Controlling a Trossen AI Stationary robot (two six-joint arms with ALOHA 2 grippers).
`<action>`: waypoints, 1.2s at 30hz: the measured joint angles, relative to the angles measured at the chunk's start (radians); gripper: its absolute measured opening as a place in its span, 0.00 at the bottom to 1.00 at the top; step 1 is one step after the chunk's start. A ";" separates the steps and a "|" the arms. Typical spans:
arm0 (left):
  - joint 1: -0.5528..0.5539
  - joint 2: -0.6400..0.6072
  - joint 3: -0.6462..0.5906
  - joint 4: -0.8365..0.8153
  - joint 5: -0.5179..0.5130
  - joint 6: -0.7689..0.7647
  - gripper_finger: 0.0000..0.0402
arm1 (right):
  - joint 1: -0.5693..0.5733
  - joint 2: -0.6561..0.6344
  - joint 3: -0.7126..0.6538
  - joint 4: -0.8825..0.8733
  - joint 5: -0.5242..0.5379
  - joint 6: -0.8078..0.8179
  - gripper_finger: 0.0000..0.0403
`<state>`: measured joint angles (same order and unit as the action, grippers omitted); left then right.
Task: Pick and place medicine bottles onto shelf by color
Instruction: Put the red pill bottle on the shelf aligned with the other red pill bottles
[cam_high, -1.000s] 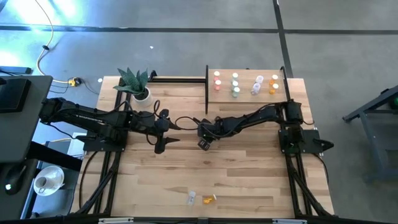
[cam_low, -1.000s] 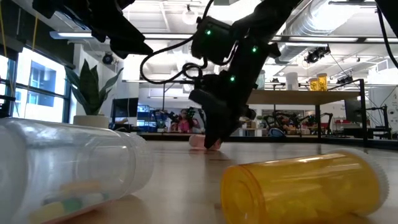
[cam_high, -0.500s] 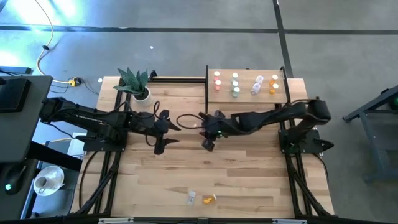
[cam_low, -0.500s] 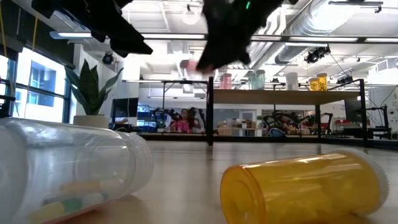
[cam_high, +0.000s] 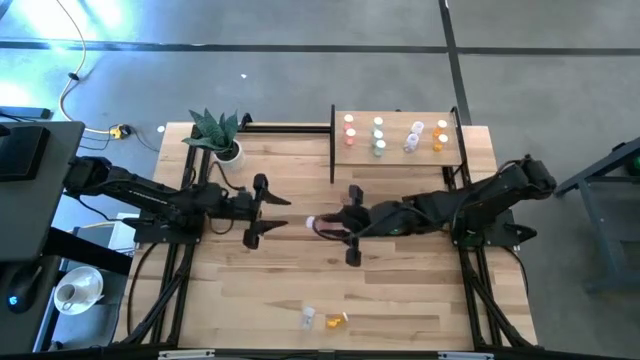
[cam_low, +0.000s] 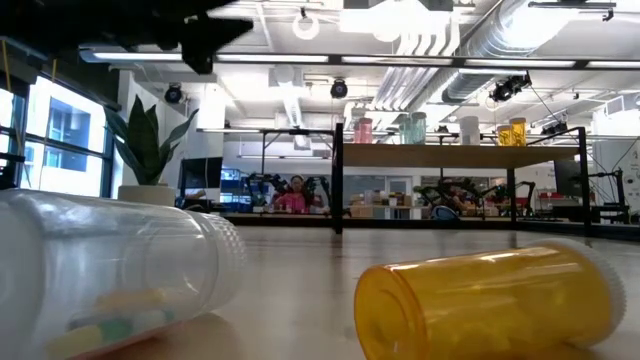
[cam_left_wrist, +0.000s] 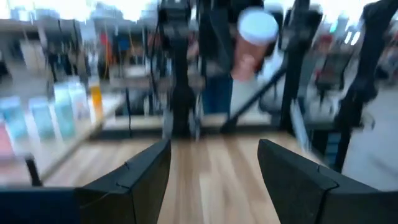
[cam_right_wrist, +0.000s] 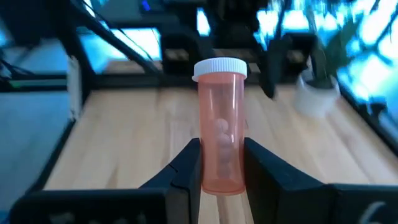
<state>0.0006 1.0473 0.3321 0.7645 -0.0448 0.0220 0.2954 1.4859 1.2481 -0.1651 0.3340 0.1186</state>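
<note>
My right gripper (cam_high: 328, 223) is shut on a pink bottle with a white cap (cam_right_wrist: 220, 127), held above the middle of the table; the bottle also shows in the left wrist view (cam_left_wrist: 251, 41). My left gripper (cam_high: 262, 210) is open and empty, just left of it and facing it. The shelf (cam_high: 400, 118) stands at the far right with several bottles upright on its board in colour groups. A clear bottle (cam_high: 307, 318) and an orange bottle (cam_high: 337, 320) lie on their sides near the table's near edge. My right gripper pinches the pink bottle's lower body (cam_right_wrist: 221, 171), near its base, between its two fingers (cam_right_wrist: 188, 163). The fingers are level and point toward the table's left. The bottle lies along them with its cap (cam_high: 311, 222) leading, lifted clear of the table.
A potted green plant (cam_high: 218, 133) stands at the far left. The shelf's black frame (cam_high: 332, 145) rises at the shelf's left side. The clear bottle (cam_low: 110, 270) and the orange bottle (cam_low: 490, 300) fill the low view's foreground.
My right gripper, which stood pointing down over the pink bottle on the table, has risen with it, lifted it clear and tipped level toward the table's left. Its arm has drawn back toward the table's right. The bottle now lies level, cap leading.
</note>
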 joint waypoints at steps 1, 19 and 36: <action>0.000 0.000 -0.009 0.048 0.009 0.003 0.58 | 0.007 0.005 -0.005 0.049 0.000 -0.028 0.19; -0.022 0.218 -0.015 0.408 0.072 0.061 0.58 | -0.003 0.164 -0.117 0.542 -0.080 -0.241 0.19; -0.045 0.421 0.077 0.591 0.205 0.054 0.58 | 0.002 0.197 -0.117 0.596 -0.055 -0.224 0.19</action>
<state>-0.0445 1.4681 0.4088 1.3552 0.1600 0.0761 0.2978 1.6825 1.1309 0.4305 0.2793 -0.1051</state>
